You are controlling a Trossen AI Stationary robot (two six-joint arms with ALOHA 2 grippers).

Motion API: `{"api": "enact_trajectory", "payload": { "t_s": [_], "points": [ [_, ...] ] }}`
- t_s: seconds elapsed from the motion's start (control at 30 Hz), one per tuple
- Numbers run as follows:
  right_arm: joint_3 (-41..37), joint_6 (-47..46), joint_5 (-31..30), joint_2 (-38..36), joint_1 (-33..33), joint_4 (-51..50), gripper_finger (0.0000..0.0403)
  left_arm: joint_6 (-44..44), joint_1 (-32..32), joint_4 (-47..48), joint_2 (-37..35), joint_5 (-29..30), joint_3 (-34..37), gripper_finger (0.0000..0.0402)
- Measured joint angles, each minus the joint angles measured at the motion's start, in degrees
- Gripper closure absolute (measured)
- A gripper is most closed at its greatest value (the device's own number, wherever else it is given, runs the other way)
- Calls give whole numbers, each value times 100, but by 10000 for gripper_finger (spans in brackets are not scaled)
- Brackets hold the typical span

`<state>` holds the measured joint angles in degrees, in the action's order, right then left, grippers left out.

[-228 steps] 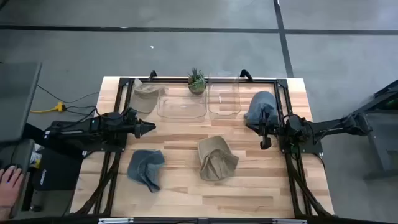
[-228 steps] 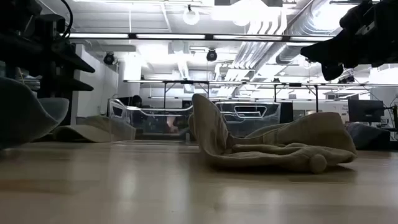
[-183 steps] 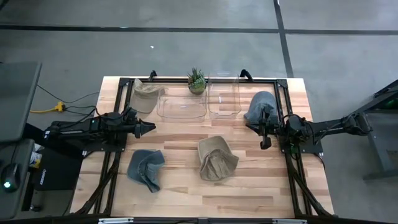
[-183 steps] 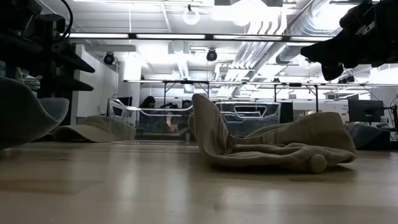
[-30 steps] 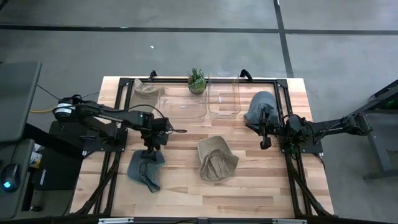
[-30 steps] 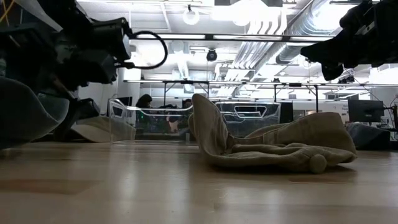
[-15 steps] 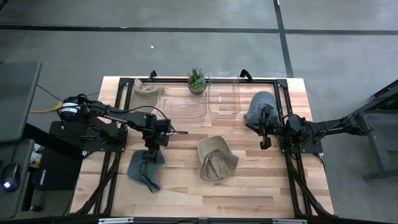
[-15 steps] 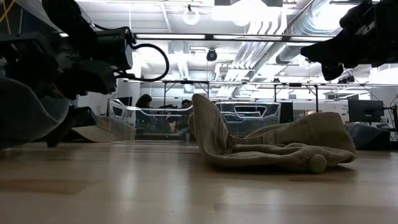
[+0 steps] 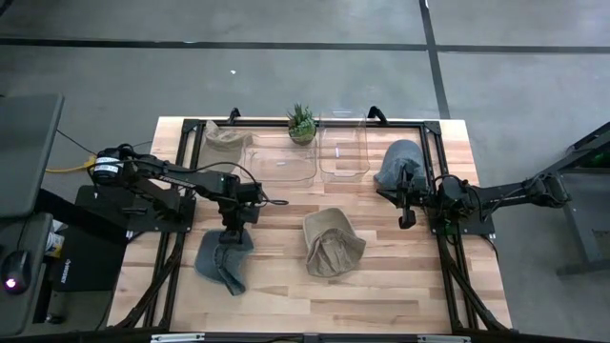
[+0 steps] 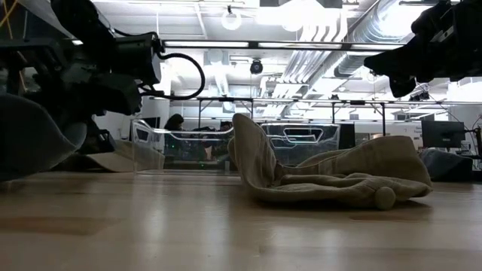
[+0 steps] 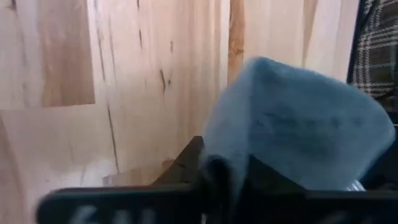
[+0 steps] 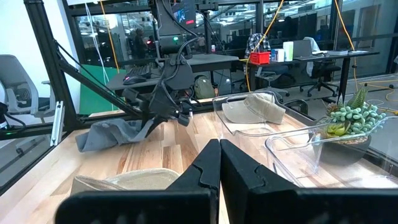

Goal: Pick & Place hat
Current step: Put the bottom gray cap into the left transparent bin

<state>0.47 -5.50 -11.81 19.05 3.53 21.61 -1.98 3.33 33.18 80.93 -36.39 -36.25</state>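
A blue-grey hat [image 9: 221, 265] lies on the table's near left part. My left gripper [image 9: 229, 238] stands over its far side, pointing down, and is shut on its cloth [image 11: 292, 137]. In the low view the gripper [image 10: 96, 141] is at the left, beside the hat [image 10: 30, 143]. A tan hat [image 9: 332, 244] lies crumpled at the centre. A second blue-grey hat [image 9: 400, 160] lies at the far right, next to my right gripper [image 9: 402, 205]. That gripper is shut [image 12: 219, 163], hovers above the table and holds nothing. My left gripper pinches a raised fold of the blue-grey hat [image 11: 214, 171] between its two fingers, on the hat's far side. It comes from above, pointing down. The rest of the hat lies on the table; how many layers are caught, I cannot tell.
Two clear plastic bins [image 9: 279, 158] [image 9: 343, 149] stand along the far edge, with a small potted plant [image 9: 302, 124] between them. A tan cap [image 9: 226, 143] lies at the far left. Black frame rails [image 9: 181, 181] run along the table's sides. Bare wood shows between the hats.
My left gripper has come down a little onto the far side of the near-left blue-grey hat. In the low view its fingers stood apart half a second ago and are now closed on the cloth. The hat's outline there has drawn in toward the gripper. The right arm kept still.
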Motion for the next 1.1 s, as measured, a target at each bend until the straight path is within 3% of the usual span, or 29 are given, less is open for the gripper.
{"api": "enact_trajectory", "payload": {
  "t_s": [0.2,0.6,1.1],
  "points": [
    [0,0,0,0,2,0,402,-309,-2,14,0,-343,0,396],
    [0,0,-2,0,1,-2,402,-734,-139,444,-4,-27,-628,400],
    [0,0,0,0,1,-2,402,-987,-1240,1060,-4,2526,-2441,401]
  ]
}}
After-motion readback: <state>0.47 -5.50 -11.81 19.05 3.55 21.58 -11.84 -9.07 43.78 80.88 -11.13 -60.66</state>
